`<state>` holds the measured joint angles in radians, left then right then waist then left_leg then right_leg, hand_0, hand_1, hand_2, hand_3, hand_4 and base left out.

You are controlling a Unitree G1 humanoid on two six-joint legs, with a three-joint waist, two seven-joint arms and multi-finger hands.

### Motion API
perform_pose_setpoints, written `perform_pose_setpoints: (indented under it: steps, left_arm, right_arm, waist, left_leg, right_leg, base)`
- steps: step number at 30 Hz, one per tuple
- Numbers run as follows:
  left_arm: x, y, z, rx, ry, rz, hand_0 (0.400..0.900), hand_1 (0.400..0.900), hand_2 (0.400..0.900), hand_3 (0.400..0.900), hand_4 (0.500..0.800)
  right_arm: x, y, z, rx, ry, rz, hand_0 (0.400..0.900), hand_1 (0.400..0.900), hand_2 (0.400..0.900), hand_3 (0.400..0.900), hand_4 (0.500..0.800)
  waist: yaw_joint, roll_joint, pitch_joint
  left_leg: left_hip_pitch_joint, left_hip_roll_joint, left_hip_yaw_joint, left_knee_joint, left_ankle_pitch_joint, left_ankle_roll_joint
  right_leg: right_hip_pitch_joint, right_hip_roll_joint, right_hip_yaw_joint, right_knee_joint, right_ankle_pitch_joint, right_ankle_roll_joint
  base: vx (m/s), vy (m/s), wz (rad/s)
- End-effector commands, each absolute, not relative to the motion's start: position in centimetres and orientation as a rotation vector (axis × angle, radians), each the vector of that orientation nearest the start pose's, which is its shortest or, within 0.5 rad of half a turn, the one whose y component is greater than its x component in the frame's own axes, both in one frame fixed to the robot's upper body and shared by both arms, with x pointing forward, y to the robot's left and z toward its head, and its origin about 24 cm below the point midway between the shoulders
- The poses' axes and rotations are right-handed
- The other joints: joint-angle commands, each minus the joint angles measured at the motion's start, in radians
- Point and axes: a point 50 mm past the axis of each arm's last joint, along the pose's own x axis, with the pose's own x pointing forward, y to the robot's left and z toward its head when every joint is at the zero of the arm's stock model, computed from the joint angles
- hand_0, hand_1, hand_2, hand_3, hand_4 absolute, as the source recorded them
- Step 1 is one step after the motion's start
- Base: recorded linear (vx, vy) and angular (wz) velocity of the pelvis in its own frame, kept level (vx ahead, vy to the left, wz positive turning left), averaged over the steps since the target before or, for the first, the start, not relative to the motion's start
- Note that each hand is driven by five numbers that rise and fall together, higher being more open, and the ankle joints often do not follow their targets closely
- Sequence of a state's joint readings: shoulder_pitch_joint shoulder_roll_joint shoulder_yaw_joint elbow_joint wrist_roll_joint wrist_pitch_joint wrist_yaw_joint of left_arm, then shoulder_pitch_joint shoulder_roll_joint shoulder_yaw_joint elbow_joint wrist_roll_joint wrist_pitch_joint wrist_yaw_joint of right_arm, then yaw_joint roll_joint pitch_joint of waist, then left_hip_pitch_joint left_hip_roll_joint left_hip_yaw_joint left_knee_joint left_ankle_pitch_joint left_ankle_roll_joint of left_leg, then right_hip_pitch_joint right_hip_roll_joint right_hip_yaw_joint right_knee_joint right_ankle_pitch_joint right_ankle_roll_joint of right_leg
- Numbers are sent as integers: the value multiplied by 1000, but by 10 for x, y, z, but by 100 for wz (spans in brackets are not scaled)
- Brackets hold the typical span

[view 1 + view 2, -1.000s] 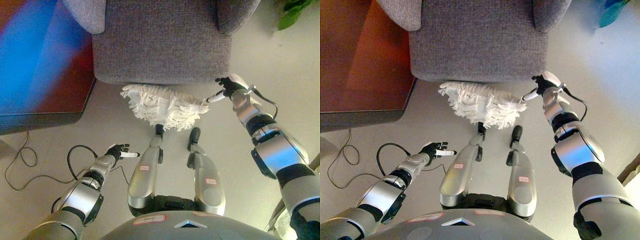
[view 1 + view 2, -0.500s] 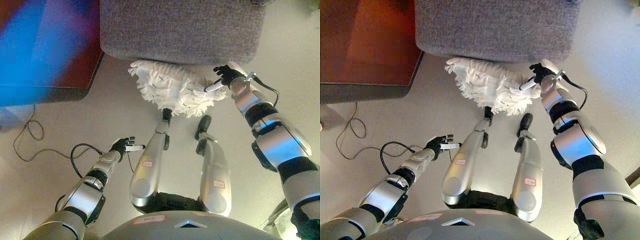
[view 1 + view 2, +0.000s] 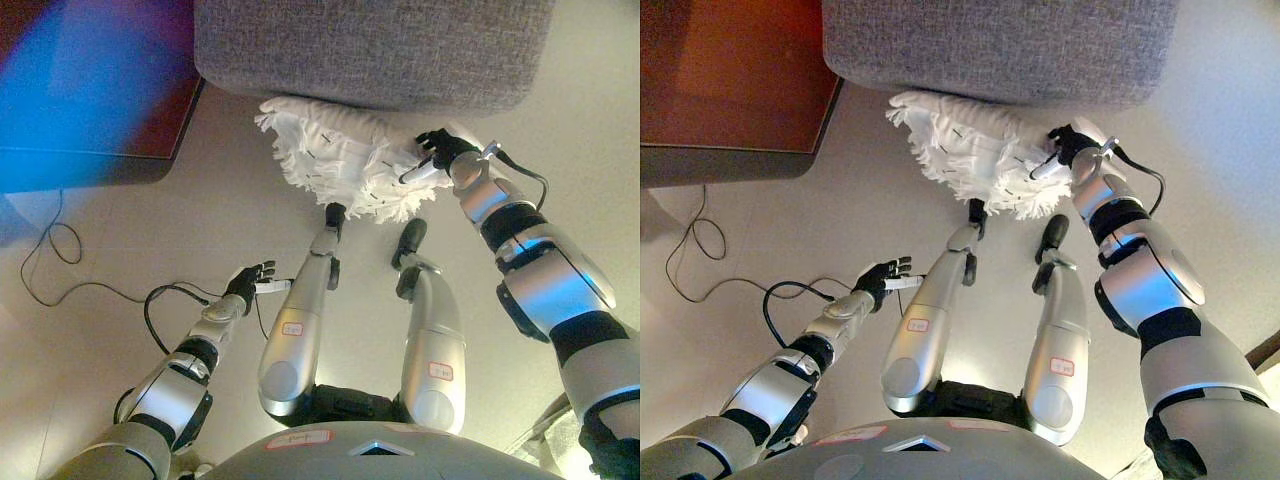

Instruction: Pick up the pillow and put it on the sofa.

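while the pillow (image 3: 345, 160) lies on the pale floor (image 3: 130, 235), tucked against the front edge of the grey sofa (image 3: 380, 45), the left eye view shows it as a white, shaggy, fringed cushion that sags at its edges. it looks light and very soft, so it will likely fold or droop when lifted from one corner. the right hand (image 3: 440, 155) rests at the pillow's right end, its dark fingers loosely bent with a white-tipped one laid on the fringe; it touches the cloth but does not appear to have closed round it. the left hand (image 3: 250, 282) hangs low over the floor, well apart from the pillow, its fingers spread and empty. a dark wooden table (image 3: 130, 150) stands to the left of the sofa.

from the right eye view the same holds: the right hand (image 3: 1060, 150) sits on the pillow's right edge, still slack rather than pinching, and the left hand (image 3: 885, 277) is relaxed and holds nothing. a sound hold would gather a good bunch of the body, not just the loose fringe, which could slip or tear free. a hand at each end would keep it from drooping on the way to the seat.
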<state>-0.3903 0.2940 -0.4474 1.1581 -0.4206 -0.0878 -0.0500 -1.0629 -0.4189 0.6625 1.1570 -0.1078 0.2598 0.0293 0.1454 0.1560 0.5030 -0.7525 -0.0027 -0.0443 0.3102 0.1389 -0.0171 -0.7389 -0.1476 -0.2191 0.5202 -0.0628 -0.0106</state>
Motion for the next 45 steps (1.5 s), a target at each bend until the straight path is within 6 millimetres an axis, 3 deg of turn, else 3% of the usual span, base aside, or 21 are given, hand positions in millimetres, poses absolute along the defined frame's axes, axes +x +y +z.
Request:
perform_pose_setpoints:
  steps: [1,5,6,11,18,19,20,21,32,39,45]
  left_arm:
    - [246,201,-94,119,710,-64,900,900,900,900,800]
    - [248,197,-88,57,641,-76,900,900,900,900,800]
    - [244,197,-90,52,646,-79,900,900,900,900,800]
    - [235,197,-92,-6,621,-89,900,900,900,900,800]
    - [218,198,-99,-69,626,-95,900,900,900,900,800]
    - [216,199,-100,-76,622,-93,900,900,900,900,800]
    - [214,199,-100,-81,619,-90,900,900,900,900,800]
    - [214,200,-100,-88,616,-86,900,900,900,900,800]
    - [211,201,-98,-146,575,-51,900,900,900,900,800]
    - [215,204,-93,-148,546,-53,900,900,900,900,800]
    - [216,210,-92,-107,557,-47,900,900,900,900,800]
  right_arm:
    - [418,-202,160,-1115,261,-25,900,900,900,900,800]
    - [421,-204,185,-1161,205,-76,900,900,900,900,800]
    - [421,-205,184,-1171,208,-78,900,900,900,900,800]
    - [424,-208,226,-1228,137,-137,900,900,900,900,800]
    - [425,-201,257,-1280,112,-123,900,900,900,900,800]
    - [425,-198,262,-1276,109,-105,698,698,698,698,679]
    - [425,-197,266,-1272,100,-102,698,698,698,698,679]
    - [425,-197,269,-1255,86,-106,400,400,400,400,500]
    - [421,-198,296,-1243,-74,-176,400,400,400,400,500]
    - [420,-203,298,-1221,-104,-163,400,400,400,400,500]
    - [420,-211,281,-1125,-87,-157,400,400,400,400,500]
  waist:
    - [36,52,17]
    - [57,67,17]
    - [51,61,17]
    - [78,80,17]
    - [99,84,17]
    - [101,85,17]
    - [103,85,17]
    - [103,85,17]
    - [103,95,17]
    - [99,87,17]
    - [79,43,17]
  left_leg:
    - [-32,16,45,25,13,-32]
    - [-105,19,39,55,19,-28]
    - [-99,8,38,76,-15,-33]
    - [-211,7,34,133,-7,-25]
    - [-341,-2,20,218,-14,-24]
    - [-359,-2,18,228,-16,-24]
    - [-370,-3,16,236,-17,-24]
    - [-378,-3,16,241,-18,-25]
    - [-375,5,17,213,-25,-41]
    - [-316,19,27,176,-32,-47]
    - [-237,32,28,153,-50,-47]
  right_leg:
    - [-8,23,1,111,-92,-17]
    - [-84,12,-4,166,-106,-20]
    - [-79,0,9,194,-146,-11]
    - [-195,-14,13,308,-172,-14]
    - [-324,-21,36,435,-201,-20]
    - [-342,-19,38,450,-204,-21]
    - [-356,-19,41,463,-207,-21]
    - [-365,-20,42,472,-209,-21]
    - [-353,-5,30,424,-206,-11]
    - [-281,9,4,349,-198,-13]
    - [-196,33,-5,281,-182,-13]
  base:
    - [2,35,2]
    - [22,28,5]
    - [82,5,15]
    - [18,32,8]
    - [6,46,-2]
    - [-3,50,-5]
    - [-8,52,-5]
    - [-9,46,-3]
    - [-20,22,-4]
    - [-30,-22,-2]
    - [-24,-71,-10]
